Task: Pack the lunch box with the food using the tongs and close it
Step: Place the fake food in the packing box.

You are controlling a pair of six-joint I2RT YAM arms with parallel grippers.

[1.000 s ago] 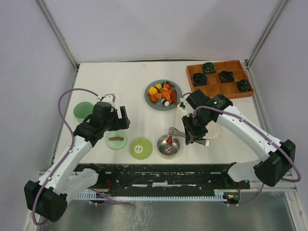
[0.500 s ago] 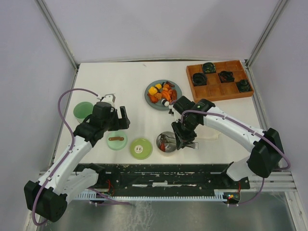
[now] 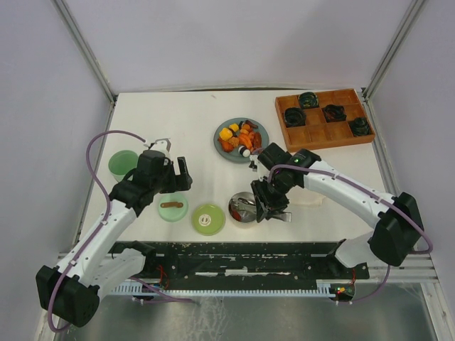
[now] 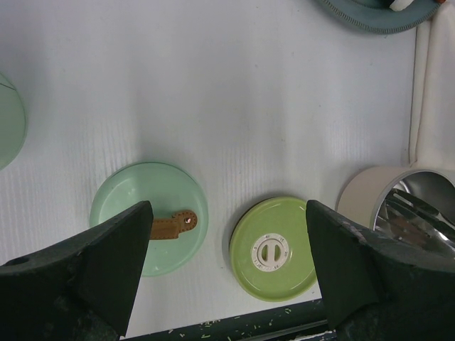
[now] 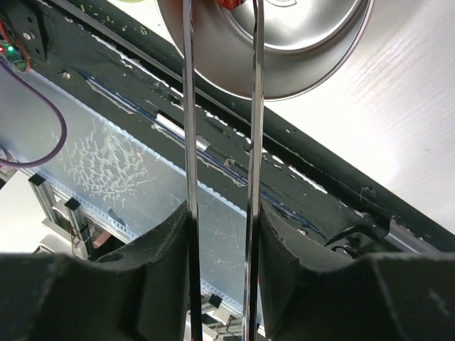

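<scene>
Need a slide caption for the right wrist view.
Jaws of the right gripper hold the tongs, which reach over the steel bowl.

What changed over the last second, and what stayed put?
The right gripper, holding the tongs, swung left toward the steel bowl, its arm folding in; the bowl seems nudged slightly left. The left gripper, open, the flat lid, lime lid, plate and wooden tray stayed put.
</scene>
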